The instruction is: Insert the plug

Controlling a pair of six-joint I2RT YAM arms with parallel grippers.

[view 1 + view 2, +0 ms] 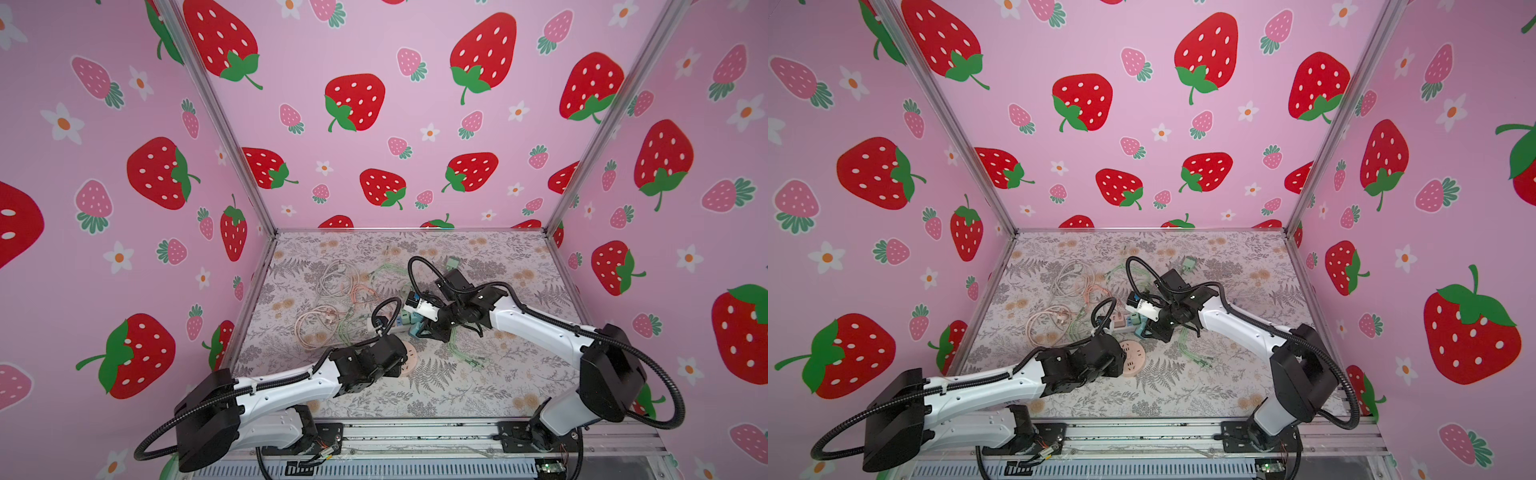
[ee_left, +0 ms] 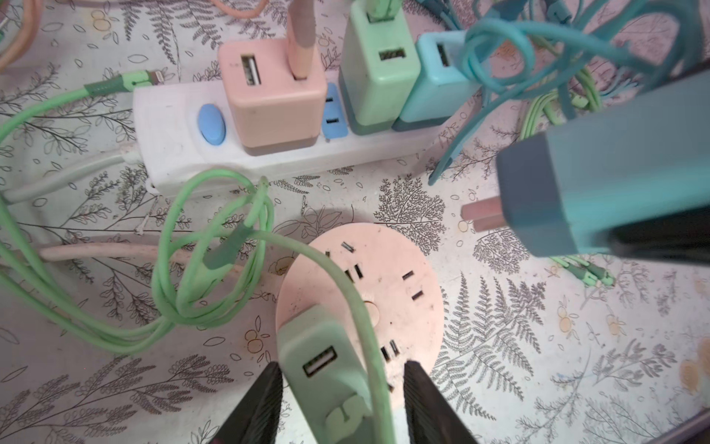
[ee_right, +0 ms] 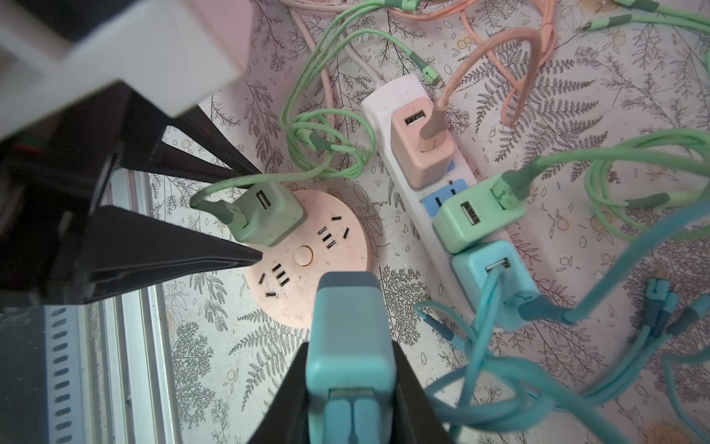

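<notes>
Blue plug (image 3: 347,334) clamped in the right jaws, off the counter (image 1: 478,395), hovering in a top view at about 12 o'clock of the round pink socket (image 1: 411,365). Prongs (image 2: 478,221) bare and tilted, not yet in any slot.

Likeliest trouble: crooked entry, prongs scraping the face instead of finding slots.

Next: socket skating away under the push (left jaws open, merely straddling the green charger (image 3: 265,215) seated toward the disc's 9 o'clock edge, pinning nothing).

Also: looped blue cords (image 3: 499,371) tugging the plug askew, or snagging on the white power strip (image 2: 173,115) at 11 o'clock.

Tight quarters too, so some risk of the two sets of jaws knocking together.
</notes>
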